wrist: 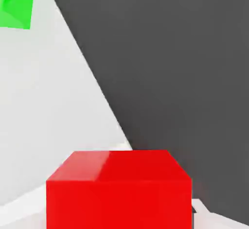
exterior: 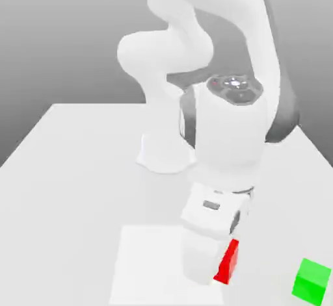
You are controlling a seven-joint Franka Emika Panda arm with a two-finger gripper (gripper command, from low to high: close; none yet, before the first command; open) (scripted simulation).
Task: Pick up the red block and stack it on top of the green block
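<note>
Exterior view | gripper [exterior: 218, 269] at red block [exterior: 227, 262], grip state unclear | green block [exterior: 312, 280] well apart

A flat white table [exterior: 71, 188] spans the exterior view, its surface matte. A paler square patch [exterior: 146, 266] lies on the tabletop toward 6 o'clock of centre in that view. Behind the table, from 9 through 12 to 3 o'clock, a plain grey backdrop [exterior: 65, 32] fills the background. In the hand view, dark grey floor [wrist: 185, 67] borders the table's edge.
</note>
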